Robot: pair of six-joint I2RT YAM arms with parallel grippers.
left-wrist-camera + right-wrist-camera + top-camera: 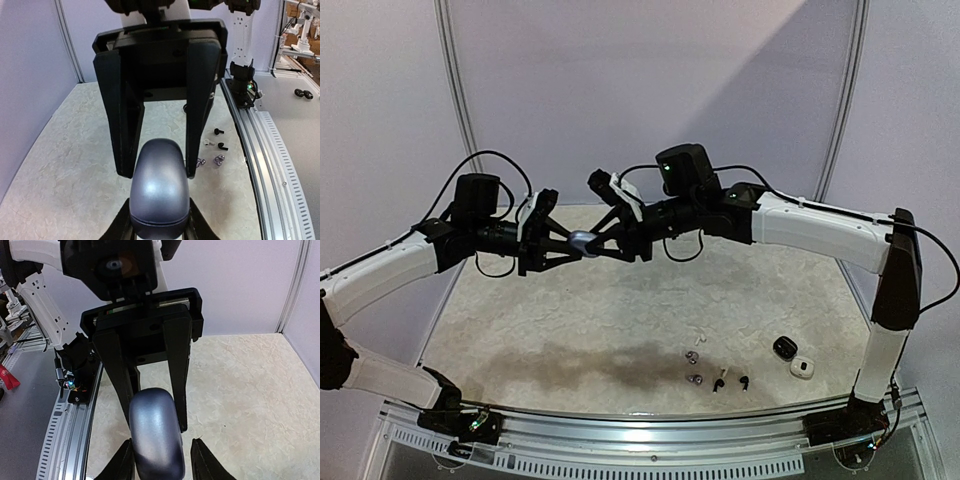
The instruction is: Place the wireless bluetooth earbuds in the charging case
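Observation:
A grey-blue charging case [582, 241] hangs closed in mid-air over the back of the table, between my two grippers. My left gripper [574, 244] [159, 227] is shut on its near end, both fingers tight on the sides. My right gripper [593, 243] [162, 462] straddles the opposite end, open: one finger is at the case, the other finger [202, 461] stands a little apart from it. The earbuds lie loose on the table at the front right: two grey [691, 357] [218, 160], two white [723, 372] [209, 142], two black [744, 381] [222, 146].
A black case [784, 347] and a white case [802, 367] lie right of the earbuds, near the right arm's base. A metal rail [650, 435] runs along the table's near edge. Pale walls enclose the table at back and sides.

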